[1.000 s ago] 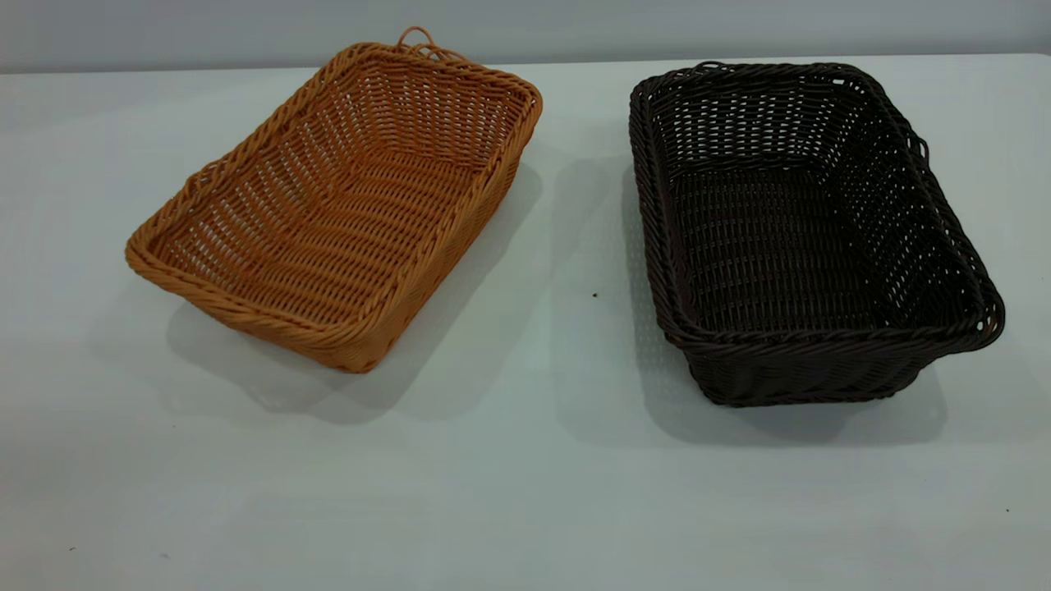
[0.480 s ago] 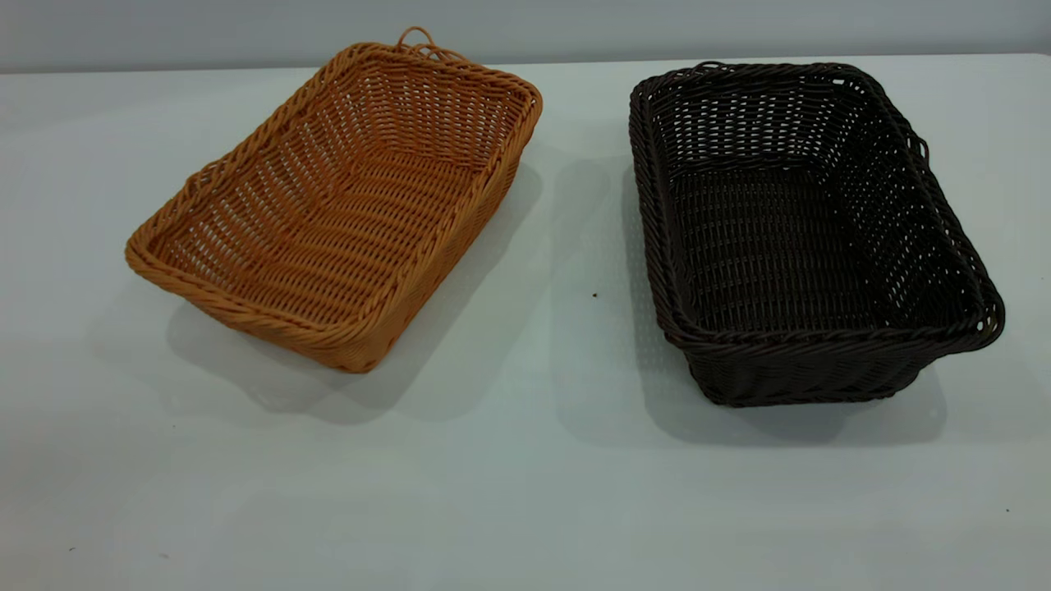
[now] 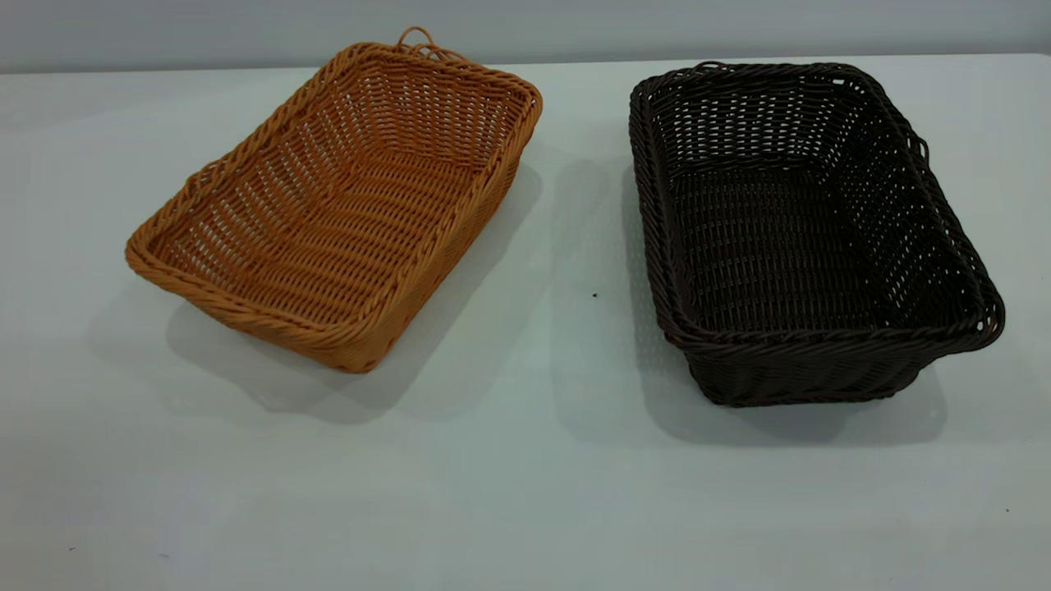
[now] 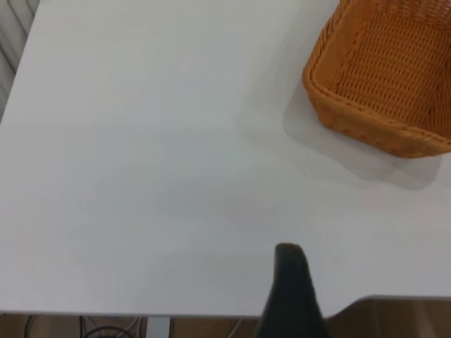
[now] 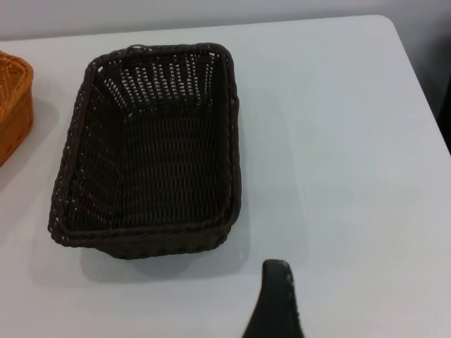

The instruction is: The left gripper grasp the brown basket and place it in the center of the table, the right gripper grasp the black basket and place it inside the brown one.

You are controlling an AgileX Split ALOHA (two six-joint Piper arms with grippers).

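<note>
The brown basket (image 3: 345, 197) is orange-tan wicker and sits on the white table (image 3: 525, 492) at the left, turned at an angle. It also shows in the left wrist view (image 4: 384, 77), far from my left gripper (image 4: 289, 282), which hangs over the table's edge. The black basket (image 3: 800, 226) sits at the right, upright and empty. In the right wrist view the black basket (image 5: 151, 148) lies a little ahead of my right gripper (image 5: 276, 296), apart from it. Neither gripper shows in the exterior view. Both baskets are empty and apart from each other.
A strip of bare white table (image 3: 575, 246) separates the two baskets, and a wide bare area lies in front of them. The table's edge (image 4: 211, 313) runs just by my left gripper. The brown basket's corner (image 5: 13, 105) shows in the right wrist view.
</note>
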